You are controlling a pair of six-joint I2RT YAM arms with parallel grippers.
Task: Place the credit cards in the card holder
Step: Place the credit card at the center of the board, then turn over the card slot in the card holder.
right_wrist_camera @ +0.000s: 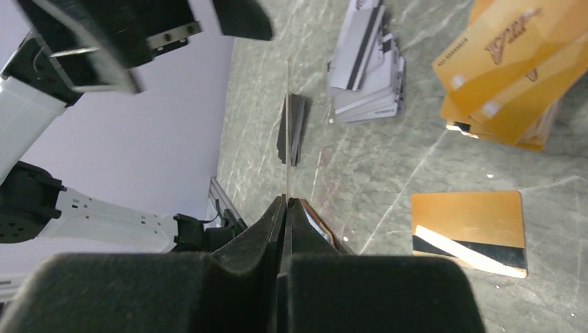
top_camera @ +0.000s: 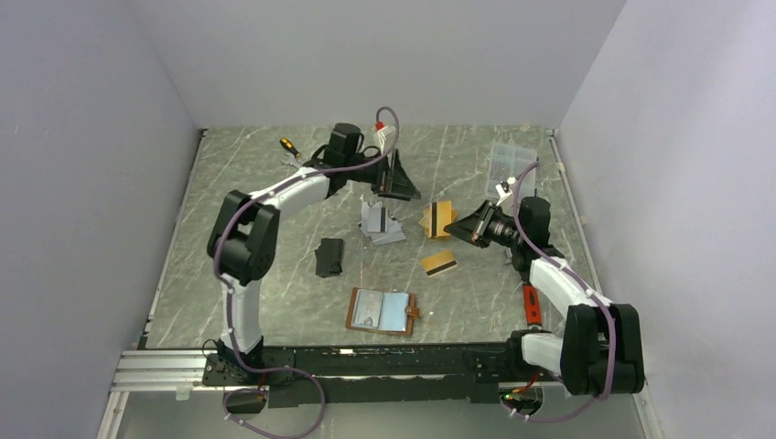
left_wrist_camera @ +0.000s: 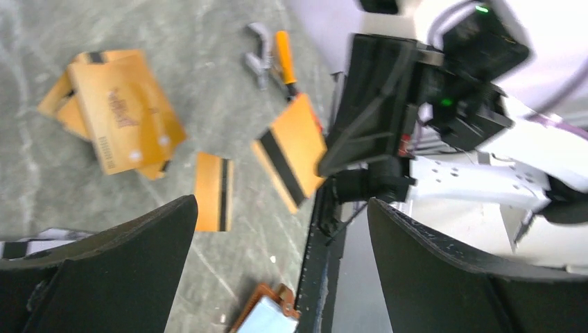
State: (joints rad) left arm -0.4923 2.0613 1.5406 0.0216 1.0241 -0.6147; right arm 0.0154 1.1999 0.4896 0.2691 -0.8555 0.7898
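Right now I see the left gripper (left_wrist_camera: 281, 208) spread wide, nothing between its black fingers (left_wrist_camera: 118, 277), hanging over the far middle of the table (top_camera: 293, 306), just beyond the silver cards (top_camera: 380, 224). The right gripper (right_wrist_camera: 286, 201) is pinched tight on a gold card (left_wrist_camera: 288, 158). From its own wrist camera that card shows only as a thin edge rising from the fingertips, while the left wrist camera shows its gold face and dark stripe. It is held clear of the table, over the stack of gold cards (top_camera: 439, 219), and the two grippers stand apart. A loose gold card (top_camera: 439, 263) lies flat, stripe up, between that stack and the card holder (top_camera: 382, 311). The card holder lies open with its pale sleeves up, near the front edge between the two arm bases, and none of the cards touches it. A stack of black cards (top_camera: 329, 257) sits left of the silver cards, and an orange-handled screwdriver (top_camera: 288, 146) lies at the far left.
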